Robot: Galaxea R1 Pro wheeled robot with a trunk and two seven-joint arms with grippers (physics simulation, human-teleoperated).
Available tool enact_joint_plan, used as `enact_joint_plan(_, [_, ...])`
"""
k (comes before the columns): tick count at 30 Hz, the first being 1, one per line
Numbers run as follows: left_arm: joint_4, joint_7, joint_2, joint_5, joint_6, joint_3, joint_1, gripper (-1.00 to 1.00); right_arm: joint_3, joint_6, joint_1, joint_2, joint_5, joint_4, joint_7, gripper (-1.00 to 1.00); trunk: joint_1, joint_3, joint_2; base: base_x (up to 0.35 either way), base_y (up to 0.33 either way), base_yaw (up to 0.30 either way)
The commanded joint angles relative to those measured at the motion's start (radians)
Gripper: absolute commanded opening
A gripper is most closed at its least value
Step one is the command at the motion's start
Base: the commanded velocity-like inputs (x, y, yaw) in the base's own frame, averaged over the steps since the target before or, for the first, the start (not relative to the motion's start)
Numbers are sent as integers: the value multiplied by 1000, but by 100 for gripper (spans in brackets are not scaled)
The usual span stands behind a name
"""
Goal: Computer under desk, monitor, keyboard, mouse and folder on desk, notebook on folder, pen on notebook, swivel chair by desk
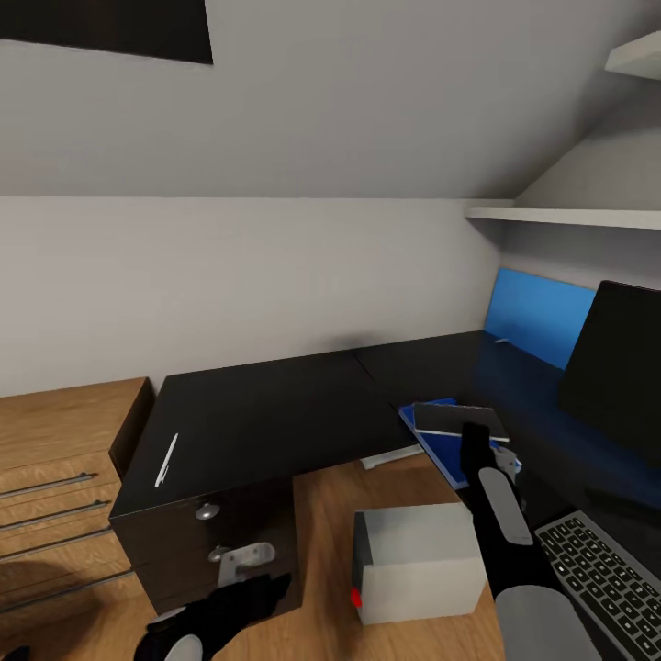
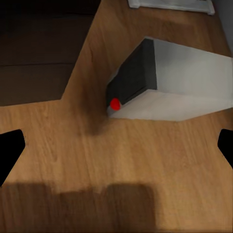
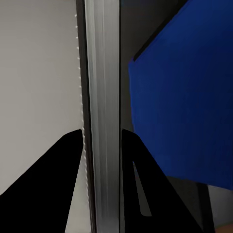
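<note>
Blue folder point(image 1: 441, 441) lies on the black worktop point(image 1: 431, 367), notebook point(image 1: 457, 420) over it, right tool point(image 1: 491, 456) at the notebook; monitor point(image 1: 613, 363) and keyboard point(image 1: 601, 574) nearby. Computer point(image 1: 422, 562) on the floor. Left wrist view: left tool point(image 2: 116, 150) released over bare floor beside the computer point(image 2: 170, 82). Right wrist view: right tool point(image 3: 101, 138) clenched on the notebook's point(image 3: 102, 97) edge, folder point(image 3: 187, 92) beside.

The right gripper point(image 3: 101, 145) has its two black fingers point(image 3: 53, 179) closed on the pale edge of the thin notebook point(image 3: 102, 73), just beside the blue folder point(image 3: 184, 97).
</note>
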Motion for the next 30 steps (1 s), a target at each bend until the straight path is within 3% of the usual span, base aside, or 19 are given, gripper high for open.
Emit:
enact_joint_plan(1, [-1, 11, 5, 13, 0, -2, -1, 100, -1, -4, 0, 0, -11, -2, -5, -100, 0, -1, -1, 0, 0, 0])
enact_joint_plan(6, [2, 11, 10, 18, -1, -3, -1, 100, 1, 0, -1, -24, -15, -2, -58, -100, 0, -1, -1, 155, 0, 0])
enact_joint_plan(19, [3, 12, 8, 18, 0, -7, -1, 100, 4, 0, -1, -30, -13, -1, -113, -100, 0, -1, -1, 67, -74, 0])
enact_joint_plan(25, [3, 13, 6, 19, 2, -16, -1, 100, 5, 1, -1, -31, -13, 0, -205, -100, 0, -1, -1, 8, -12, 0])
enact_joint_plan(30, [3, 13, 6, 19, 2, -19, -1, 100, 23, 2, -2, -32, -13, 0, -218, -100, 0, -1, -1, 0, 0, 0])
